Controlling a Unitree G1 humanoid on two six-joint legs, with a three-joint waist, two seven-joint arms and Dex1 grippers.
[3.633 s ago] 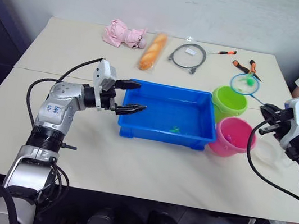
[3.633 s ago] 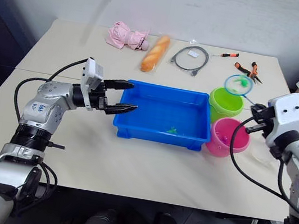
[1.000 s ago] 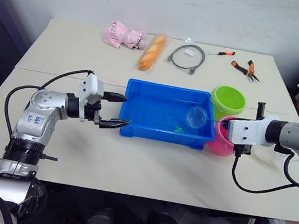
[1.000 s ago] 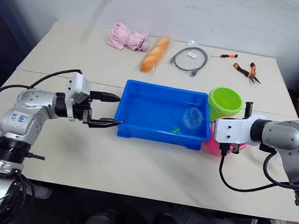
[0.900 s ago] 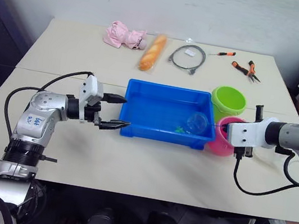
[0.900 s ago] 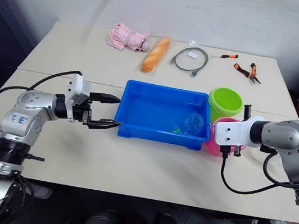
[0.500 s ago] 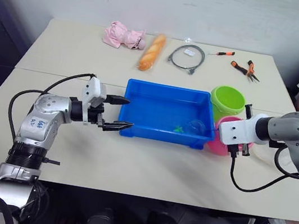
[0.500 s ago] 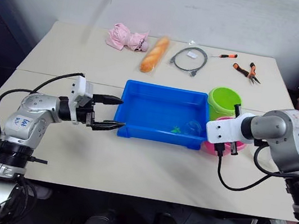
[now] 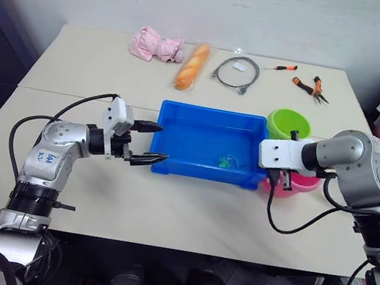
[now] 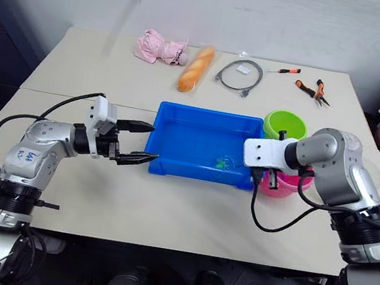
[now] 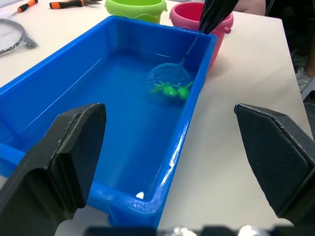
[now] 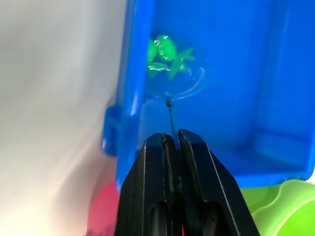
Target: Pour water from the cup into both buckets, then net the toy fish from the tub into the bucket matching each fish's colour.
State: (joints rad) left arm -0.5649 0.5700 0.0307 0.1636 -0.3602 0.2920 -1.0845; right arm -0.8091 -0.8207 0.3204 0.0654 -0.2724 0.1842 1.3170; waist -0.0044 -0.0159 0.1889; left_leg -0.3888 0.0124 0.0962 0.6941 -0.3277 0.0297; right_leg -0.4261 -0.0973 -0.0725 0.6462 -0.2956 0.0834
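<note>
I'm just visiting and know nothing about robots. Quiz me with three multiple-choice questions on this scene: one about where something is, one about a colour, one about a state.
1. Where is the net's hoop?
A. Down inside the blue tub
B. Over the green bucket
C. On the table by the pliers

2. What colour are the fish at the hoop?
A. Pink
B. Green
C. Yellow

3. How is the left tool?
A. Shut on the cup
B. Shut on the tub's rim
C. Open, holding nothing

Answers:
1. A: the net reaches down into the tub, its handle pinched in the right tool.
2. B: the fish at the hoop are bright green.
3. C: the left tool has its fingers spread beside the tub's end, with nothing between them.
</note>
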